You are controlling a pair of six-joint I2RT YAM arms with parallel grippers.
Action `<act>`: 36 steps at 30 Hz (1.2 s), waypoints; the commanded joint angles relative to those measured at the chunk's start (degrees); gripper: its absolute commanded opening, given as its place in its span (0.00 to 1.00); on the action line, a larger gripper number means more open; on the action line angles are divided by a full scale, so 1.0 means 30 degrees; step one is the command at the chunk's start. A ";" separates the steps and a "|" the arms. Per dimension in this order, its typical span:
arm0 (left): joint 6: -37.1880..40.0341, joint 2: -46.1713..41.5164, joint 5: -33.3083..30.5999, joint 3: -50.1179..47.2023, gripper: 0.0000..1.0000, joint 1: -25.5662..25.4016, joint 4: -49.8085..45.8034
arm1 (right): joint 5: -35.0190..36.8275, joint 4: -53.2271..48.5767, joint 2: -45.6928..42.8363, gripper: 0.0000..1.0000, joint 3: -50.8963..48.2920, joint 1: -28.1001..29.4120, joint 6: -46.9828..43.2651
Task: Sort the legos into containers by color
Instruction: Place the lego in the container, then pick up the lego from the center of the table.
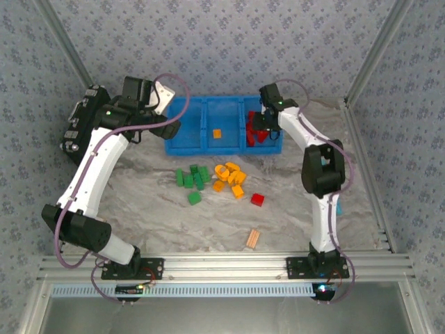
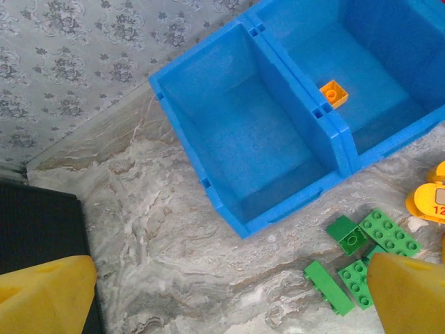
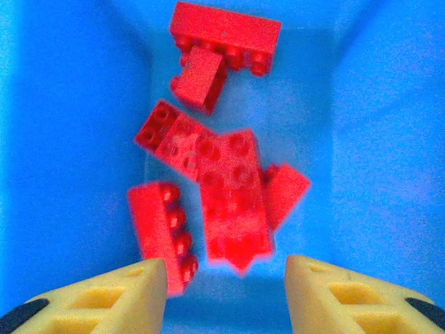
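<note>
Blue bin (image 1: pixel 222 115) sits upper centre in the top view. My left gripper (image 2: pixel 226 299) is wide open over the table (image 1: pixel 153 209), near the bin's left compartment. My right gripper (image 3: pixel 222 278) has its jaws parted and grips nothing, above the red legos (image 3: pixel 233 202) in the right compartment. Green legos (image 1: pixel 191 177) and orange-yellow legos (image 1: pixel 229 177) are mid-table. One orange brick (image 1: pixel 217 133) is in the middle compartment.

The bin (image 2: pixel 236 139) is bright blue, the red legos (image 3: pixel 233 202), green legos (image 1: pixel 193 177) and orange-yellow legos (image 1: pixel 231 174) are plain, the table (image 1: pixel 153 209) is swirly grey and white, the walls (image 1: pixel 229 42) are grey with little flowers, the flat piece (image 1: pixel 253 239) is pale orange with stripes, and the case (image 1: pixel 76 129) is black.
</note>
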 commanded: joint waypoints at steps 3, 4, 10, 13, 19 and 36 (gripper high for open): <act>-0.0403 -0.1256 0.0529 0.0040 1.00 0.0080 0.0091 | 0.0553 0.0620 -0.5336 0.50 -0.5747 0.0737 0.1564; -0.0392 -0.1490 0.0545 -0.0163 1.00 0.0080 0.0174 | 0.0586 0.0860 -0.6361 0.51 -0.7325 0.0959 0.1999; -0.0677 -0.2251 0.0968 -0.0678 1.00 0.0080 0.0542 | 0.1072 0.1366 -1.1009 0.52 -1.4865 0.3233 0.5369; -0.0976 -0.2282 0.1577 -0.0492 1.00 0.0080 0.0439 | 0.0675 0.2440 -1.2632 0.52 -1.7594 0.4077 0.6947; -0.1195 -0.2479 0.1651 -0.0591 1.00 0.0076 0.0413 | -0.0554 0.4319 -1.4856 0.58 -2.0682 0.4691 0.9755; -0.1417 -0.2983 0.2076 -0.1461 1.00 0.0080 0.0552 | -0.0171 0.5027 -1.3633 0.75 -2.1291 0.5901 1.4090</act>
